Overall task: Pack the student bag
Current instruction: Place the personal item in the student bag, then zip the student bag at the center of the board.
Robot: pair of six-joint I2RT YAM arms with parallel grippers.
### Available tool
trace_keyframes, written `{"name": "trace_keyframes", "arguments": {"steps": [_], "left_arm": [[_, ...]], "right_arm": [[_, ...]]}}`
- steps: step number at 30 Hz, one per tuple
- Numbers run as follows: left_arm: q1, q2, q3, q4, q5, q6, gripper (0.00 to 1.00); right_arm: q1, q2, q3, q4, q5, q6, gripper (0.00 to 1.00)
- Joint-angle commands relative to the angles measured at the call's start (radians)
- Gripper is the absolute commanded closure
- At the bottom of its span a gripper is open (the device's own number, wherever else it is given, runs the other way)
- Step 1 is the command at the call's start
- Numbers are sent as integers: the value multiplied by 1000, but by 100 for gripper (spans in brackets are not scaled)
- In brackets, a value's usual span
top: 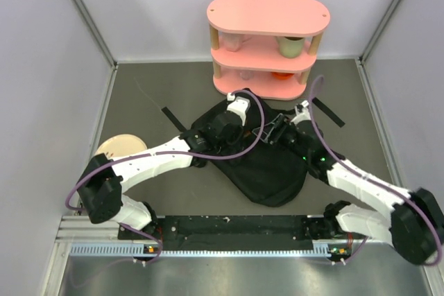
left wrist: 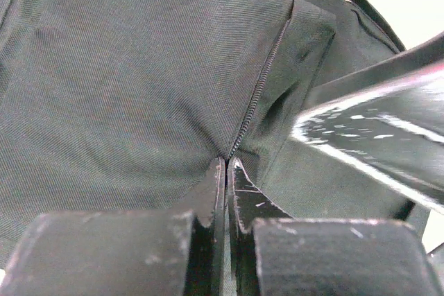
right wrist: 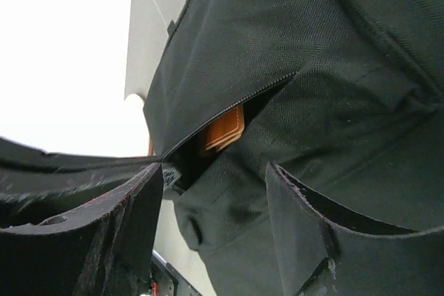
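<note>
The student bag (top: 270, 171) is a floppy black backpack lying in the middle of the table. My left gripper (top: 232, 124) is near its middle. In the left wrist view the left gripper (left wrist: 227, 163) is shut, pinching the bag's fabric (left wrist: 125, 74) where a zipper line (left wrist: 260, 88) runs into the tips. My right gripper (top: 276, 129) is at the bag's top, open. In the right wrist view the right gripper (right wrist: 215, 178) straddles bag fabric (right wrist: 333, 67) just below an open zipped pocket with a brown leather-like item (right wrist: 223, 129) inside.
A pink three-tier shelf (top: 267, 15) stands behind the bag, with a beige cup (top: 291, 45), a pink cup (top: 232, 41) and an orange thing (top: 281, 74) on it. A round beige plate (top: 119, 147) lies at the left. Black strips (top: 327, 112) lie beside the bag.
</note>
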Motion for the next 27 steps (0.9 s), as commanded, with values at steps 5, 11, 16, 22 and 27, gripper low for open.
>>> {"name": "trace_keyframes", "arguments": {"steps": [5, 11, 16, 22, 27], "left_arm": [[-6, -19, 0, 2, 39, -41, 82], [-6, -215, -92, -16, 34, -95, 36], [-2, -420, -211, -44, -112, -221, 17], [10, -494, -397, -93, -155, -440, 5], [17, -493, -534, 42, -96, -561, 5]], "right_arm": [[-63, -270, -14, -354, 185, -138, 40], [-173, -284, 72, -607, 263, -294, 31], [-219, -259, 71, -647, 268, -389, 22], [-234, -176, 52, -645, 157, -408, 21], [-233, -198, -74, -575, -40, -340, 34]]}}
